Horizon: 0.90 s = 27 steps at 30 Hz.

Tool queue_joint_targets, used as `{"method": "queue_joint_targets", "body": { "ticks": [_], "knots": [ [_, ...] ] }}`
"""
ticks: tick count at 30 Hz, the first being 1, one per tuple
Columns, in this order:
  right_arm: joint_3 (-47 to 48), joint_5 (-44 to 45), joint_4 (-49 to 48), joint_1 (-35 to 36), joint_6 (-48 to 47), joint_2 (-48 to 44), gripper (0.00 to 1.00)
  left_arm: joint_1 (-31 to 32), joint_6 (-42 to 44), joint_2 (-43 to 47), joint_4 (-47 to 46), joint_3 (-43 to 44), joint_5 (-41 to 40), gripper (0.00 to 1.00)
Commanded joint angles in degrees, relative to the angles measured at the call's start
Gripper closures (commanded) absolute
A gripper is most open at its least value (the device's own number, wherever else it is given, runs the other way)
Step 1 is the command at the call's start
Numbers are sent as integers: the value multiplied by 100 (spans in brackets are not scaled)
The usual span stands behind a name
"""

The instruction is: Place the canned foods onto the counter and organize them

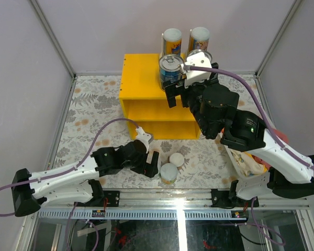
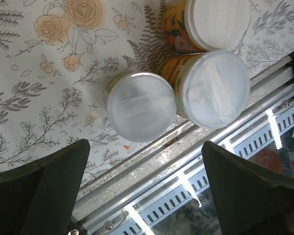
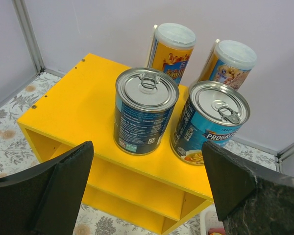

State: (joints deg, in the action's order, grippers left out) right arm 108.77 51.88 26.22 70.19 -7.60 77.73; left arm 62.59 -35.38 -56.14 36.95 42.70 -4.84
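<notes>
The yellow counter (image 1: 141,89) stands at the back of the table and also shows in the right wrist view (image 3: 68,103). On its top stand two tall cans (image 3: 172,46) (image 3: 230,61) at the back and two blue tins (image 3: 144,110) (image 3: 210,122) in front of them. My right gripper (image 1: 179,94) (image 3: 147,147) is open and empty, held just in front of the tins. Three small white-lidded cans (image 2: 141,105) (image 2: 213,88) (image 2: 215,22) stand together on the table near its front edge. My left gripper (image 1: 153,166) (image 2: 144,144) is open and empty, above and beside them.
A white basket (image 1: 248,164) sits at the right under the right arm. The metal rail of the table's front edge (image 2: 186,161) runs right beside the small cans. Enclosure walls stand close behind the counter.
</notes>
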Motion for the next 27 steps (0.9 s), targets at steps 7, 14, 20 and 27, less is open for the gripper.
{"method": "queue_joint_targets", "body": {
  "ticks": [7,14,20,27],
  "knots": [
    [92,300,-289,55,-194,-171,1,93,309,-320,-48,166,-114,4],
    [85,330,-231,57,-213,-244,1,97,283,-568,-372,7,5,5],
    [57,338,-238,56,-284,-284,1,143,162,-788,-680,-104,-14,6],
    [54,284,-299,56,-428,-337,1,293,-91,-1053,-923,-192,-250,7]
  ]
}}
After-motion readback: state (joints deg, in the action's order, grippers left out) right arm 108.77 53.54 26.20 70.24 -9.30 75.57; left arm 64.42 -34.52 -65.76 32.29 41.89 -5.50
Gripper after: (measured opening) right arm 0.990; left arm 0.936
